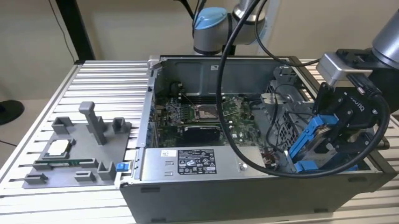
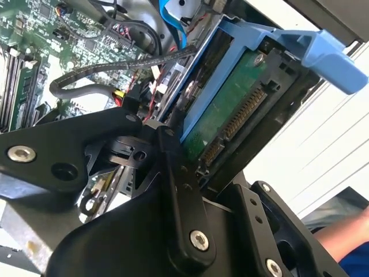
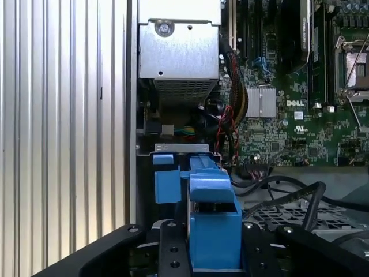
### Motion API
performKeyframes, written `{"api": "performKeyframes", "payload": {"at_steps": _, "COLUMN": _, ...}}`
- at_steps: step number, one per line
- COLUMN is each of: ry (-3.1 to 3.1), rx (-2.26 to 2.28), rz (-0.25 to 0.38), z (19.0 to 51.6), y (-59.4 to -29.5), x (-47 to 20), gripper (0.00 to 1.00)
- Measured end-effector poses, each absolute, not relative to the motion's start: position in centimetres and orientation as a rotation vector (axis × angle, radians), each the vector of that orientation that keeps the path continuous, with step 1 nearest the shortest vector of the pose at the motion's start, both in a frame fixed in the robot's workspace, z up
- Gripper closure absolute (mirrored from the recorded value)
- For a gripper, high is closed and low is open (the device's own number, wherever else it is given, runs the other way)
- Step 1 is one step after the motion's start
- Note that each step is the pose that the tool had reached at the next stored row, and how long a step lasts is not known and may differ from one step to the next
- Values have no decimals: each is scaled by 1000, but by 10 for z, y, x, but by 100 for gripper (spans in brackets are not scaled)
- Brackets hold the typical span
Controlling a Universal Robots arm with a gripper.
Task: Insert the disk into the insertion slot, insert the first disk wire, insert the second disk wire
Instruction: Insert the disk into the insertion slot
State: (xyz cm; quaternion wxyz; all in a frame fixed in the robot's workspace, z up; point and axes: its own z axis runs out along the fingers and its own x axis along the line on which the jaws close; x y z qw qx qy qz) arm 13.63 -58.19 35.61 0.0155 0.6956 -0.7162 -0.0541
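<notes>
The gripper (image 3: 210,249) is clamped on the disk (image 2: 230,115), which stands tilted at the computer case's (image 1: 249,196) end on the exterior view's right, beside the insertion slot (image 1: 283,125). The fingers (image 3: 173,254) hide part of the disk.

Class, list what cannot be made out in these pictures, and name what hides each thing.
1. The disk's label face: exterior view, turned away and covered by the pincer.
2. The insertion slot's interior: exterior view, blocked by disk and pincer.
3. A person's sleeve: second wrist view, cut off by the picture's edge.
</notes>
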Motion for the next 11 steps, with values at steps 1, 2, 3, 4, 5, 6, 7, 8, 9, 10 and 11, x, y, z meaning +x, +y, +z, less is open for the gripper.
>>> {"api": "performKeyframes", "payload": {"at_steps": 1, "ry": -2228, "rx": 2164, "rz": -168, "z": 356, "y": -582, "x": 136, "gripper": 100}}
{"api": "performKeyframes", "payload": {"at_steps": 2, "ry": -2228, "rx": 2164, "rz": -168, "z": 356, "y": -582, "x": 136, "gripper": 100}}
{"api": "performKeyframes", "payload": {"at_steps": 3, "ry": -2228, "rx": 2164, "rz": -168, "z": 356, "y": -582, "x": 136, "gripper": 100}}
{"api": "performKeyframes", "payload": {"at_steps": 4, "ry": -2228, "rx": 2164, "rz": -168, "z": 356, "y": -582, "x": 136, "gripper": 0}}
{"api": "performKeyframes", "payload": {"at_steps": 5, "ry": -2227, "rx": 2164, "rz": -169, "z": 356, "y": -582, "x": 136, "gripper": 0}}
{"api": "performKeyframes", "payload": {"at_steps": 6, "ry": -2228, "rx": 2164, "rz": -169, "z": 356, "y": -582, "x": 136, "gripper": 0}}
{"api": "performKeyframes", "payload": {"at_steps": 7, "ry": -2228, "rx": 2164, "rz": -169, "z": 356, "y": -582, "x": 136, "gripper": 0}}
{"api": "performKeyframes", "payload": {"at_steps": 8, "ry": -2228, "rx": 2164, "rz": -169, "z": 356, "y": -582, "x": 136, "gripper": 0}}
{"api": "performKeyframes", "payload": {"at_steps": 9, "ry": -2229, "rx": 2165, "rz": -171, "z": 358, "y": -582, "x": 136, "gripper": 0}}
{"api": "performKeyframes", "payload": {"at_steps": 10, "ry": -2230, "rx": 2165, "rz": -174, "z": 360, "y": -582, "x": 136, "gripper": 0}}
{"api": "performKeyframes", "payload": {"at_steps": 11, "ry": -2231, "rx": 2166, "rz": -177, "z": 363, "y": -582, "x": 136, "gripper": 0}}
